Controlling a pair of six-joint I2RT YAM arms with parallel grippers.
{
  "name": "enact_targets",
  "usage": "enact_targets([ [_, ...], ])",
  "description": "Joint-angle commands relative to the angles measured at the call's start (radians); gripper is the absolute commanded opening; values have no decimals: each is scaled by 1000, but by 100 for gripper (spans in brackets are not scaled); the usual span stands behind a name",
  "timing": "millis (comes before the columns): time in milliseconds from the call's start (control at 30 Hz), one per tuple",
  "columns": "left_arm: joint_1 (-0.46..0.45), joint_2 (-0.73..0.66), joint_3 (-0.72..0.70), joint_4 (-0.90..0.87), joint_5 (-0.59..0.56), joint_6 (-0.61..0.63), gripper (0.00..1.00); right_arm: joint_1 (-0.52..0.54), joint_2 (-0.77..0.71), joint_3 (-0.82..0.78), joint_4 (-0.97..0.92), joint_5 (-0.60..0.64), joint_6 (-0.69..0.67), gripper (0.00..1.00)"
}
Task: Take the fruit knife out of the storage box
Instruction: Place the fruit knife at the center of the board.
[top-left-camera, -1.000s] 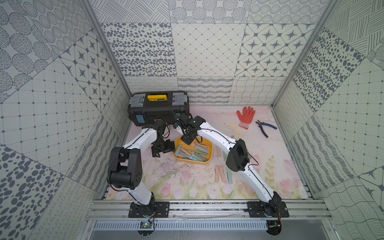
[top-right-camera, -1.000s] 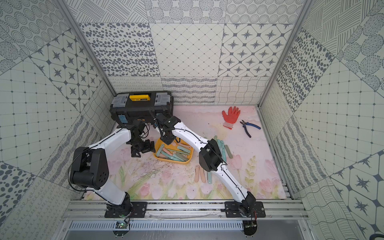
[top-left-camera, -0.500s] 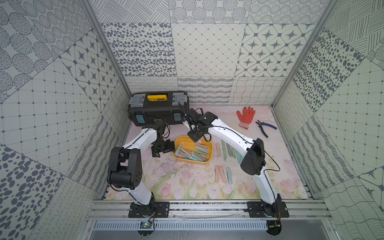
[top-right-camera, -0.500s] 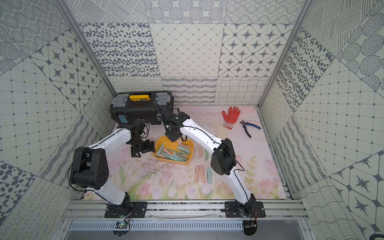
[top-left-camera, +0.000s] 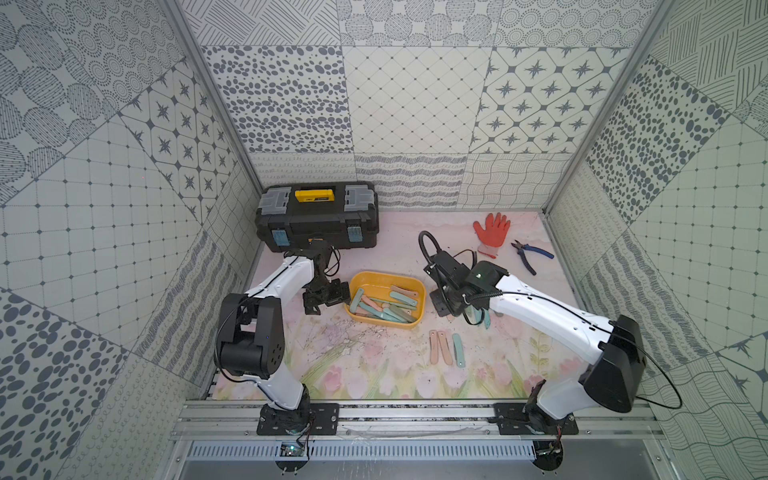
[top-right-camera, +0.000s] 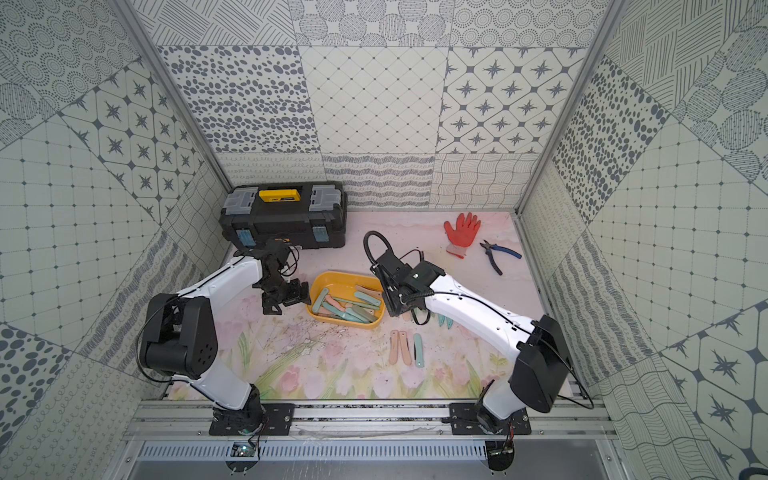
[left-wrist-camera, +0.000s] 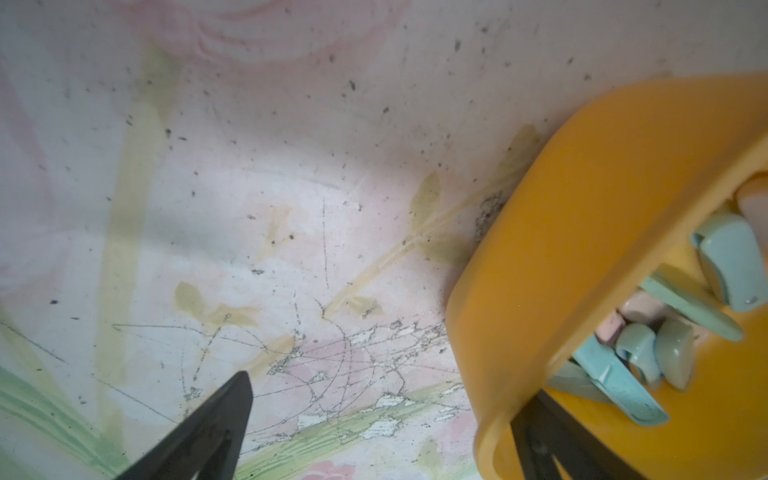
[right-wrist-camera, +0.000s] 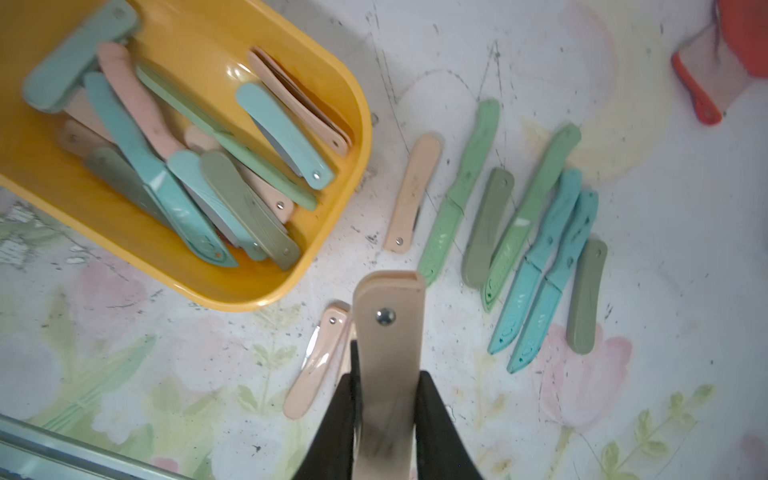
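You had no writing you could read in any view. The black toolbox (top-left-camera: 318, 224) carried a small dark mark on its yellow handle (top-right-camera: 279, 195), seen in both top views but too small to make out. In the right wrist view, one peach knife (right-wrist-camera: 412, 193) lying on the mat (right-wrist-camera: 623, 83) showed a faint imprint on its side. No letters or numbers there were legible to you either.
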Motion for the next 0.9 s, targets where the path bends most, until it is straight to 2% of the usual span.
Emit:
enact_targets([
  [0, -1, -21, 10, -34, -2, -2, 94, -9, -115, -144, 36, 38, 178, 17],
  [167, -1, -16, 11, -31, 6, -2, 94, -27, -219, -328, 70, -19, 253, 18],
  [367, -1, -20, 8, -31, 3, -2, 94, -32, -215, -455, 160, -113, 273, 17],
  [567, -1, -17, 10, -33, 4, -3, 94, -56, -126, -484, 213, -175, 233, 18],
  [867, -1, -16, 10, -31, 4, -1, 94, -96, -83, -527, 267, -217, 225, 19],
])
